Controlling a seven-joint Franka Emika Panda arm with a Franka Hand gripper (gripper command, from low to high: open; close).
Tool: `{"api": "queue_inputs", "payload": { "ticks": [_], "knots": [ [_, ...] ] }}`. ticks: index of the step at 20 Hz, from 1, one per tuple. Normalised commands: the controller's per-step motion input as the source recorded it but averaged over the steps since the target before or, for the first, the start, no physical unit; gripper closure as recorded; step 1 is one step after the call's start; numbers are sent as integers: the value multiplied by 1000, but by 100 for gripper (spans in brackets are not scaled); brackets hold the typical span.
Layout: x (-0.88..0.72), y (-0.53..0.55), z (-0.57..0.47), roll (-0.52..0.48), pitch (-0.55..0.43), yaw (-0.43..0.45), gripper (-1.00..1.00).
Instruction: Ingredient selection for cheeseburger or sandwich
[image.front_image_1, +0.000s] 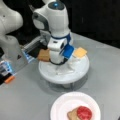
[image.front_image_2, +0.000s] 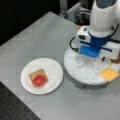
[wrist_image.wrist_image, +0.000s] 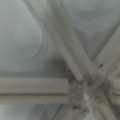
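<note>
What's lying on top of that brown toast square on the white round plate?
A red tomato disc lies on the brown toast square, covering about half of it, on the white round plate. Anything between them is hidden. The gripper hangs over the white round stand.

We saw the end effector lowered over a white round turntable on the grey surface, its fingertips down at the turntable's top. A brown toast square lay at the turntable's left edge, just beside the arm's wrist, and a yellow cheese square at its far right edge. Near the bottom, a white plate carried another toast square with a red tomato disc resting on it.
</note>
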Motion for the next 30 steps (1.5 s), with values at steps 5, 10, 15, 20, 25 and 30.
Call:
{"api": "queue_inputs", "payload": {
  "ticks": [5, 10, 15, 20, 25, 30],
  "knots": [
    [-291, 84, 107, 128, -97, -240, -100],
    [-210, 134, 66, 141, -80, -208, -100],
    [-88, 104, -115, 155, -75, -163, -100],
    [35, 64, -247, 178, -68, -151, -100],
    [9, -66, -237, 189, -34, -199, -100],
    [-169, -177, -306, 179, 12, -198, -100]
  ]
}}
